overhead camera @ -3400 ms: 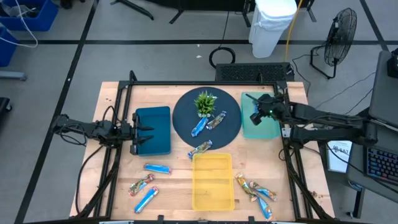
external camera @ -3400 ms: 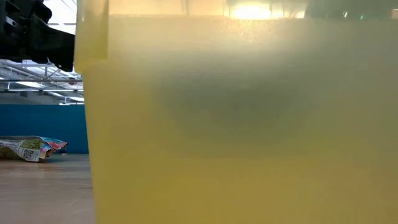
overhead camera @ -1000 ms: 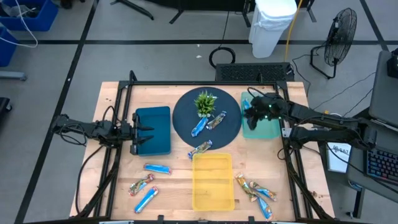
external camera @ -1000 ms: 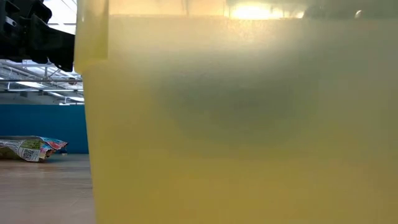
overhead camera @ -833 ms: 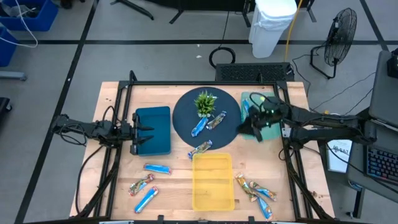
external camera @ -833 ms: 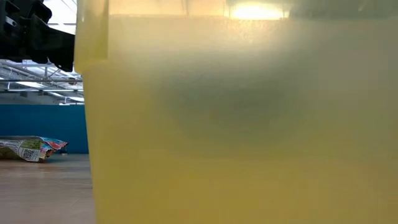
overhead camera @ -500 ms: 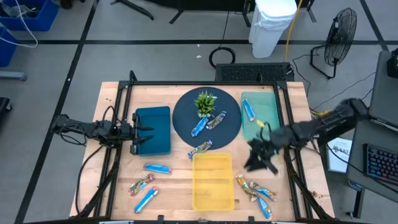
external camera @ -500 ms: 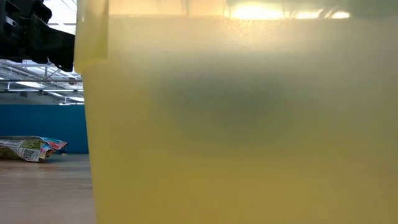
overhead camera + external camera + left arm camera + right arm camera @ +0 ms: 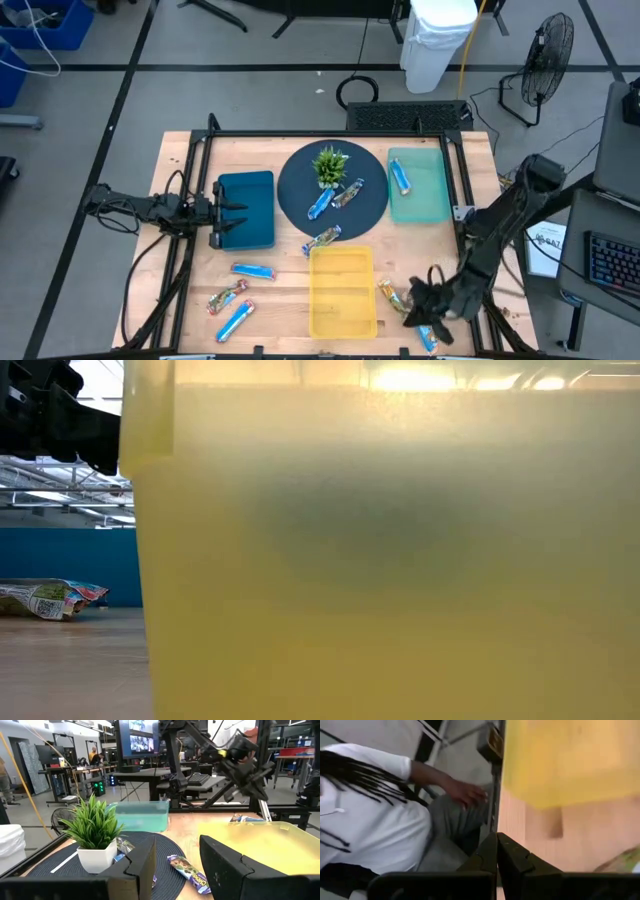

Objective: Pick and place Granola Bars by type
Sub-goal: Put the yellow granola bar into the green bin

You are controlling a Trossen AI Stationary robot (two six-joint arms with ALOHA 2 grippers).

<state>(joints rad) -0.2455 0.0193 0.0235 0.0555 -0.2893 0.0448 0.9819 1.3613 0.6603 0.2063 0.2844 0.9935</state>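
Note:
In the high view, granola bars lie in groups. One blue bar [image 9: 401, 177] rests in the light green tray [image 9: 425, 200]. A blue bar [image 9: 321, 202] and a mixed bar [image 9: 347, 194] lie on the dark round mat, and another bar [image 9: 322, 239] lies at its near edge. Three bars [image 9: 235, 297] are on the wood near the left side, and a cluster [image 9: 397, 297] near the right. My right gripper [image 9: 420, 305] hovers over that cluster, shut [image 9: 496, 851] and holding nothing. My left gripper [image 9: 222, 225] waits open [image 9: 175, 865] at the dark teal bin [image 9: 250, 208].
The yellow tray [image 9: 342, 290] sits at the near middle and fills the low view [image 9: 400, 560]. A small potted plant [image 9: 330, 165] stands on the mat's far part. A black frame borders the table. A person's hand [image 9: 465, 792] shows beyond the table edge.
My right gripper has swung quickly from over the light green tray toward the table's near edge, ending above the cluster of bars at the near right. A blue bar now shows in the green tray where the gripper stood.

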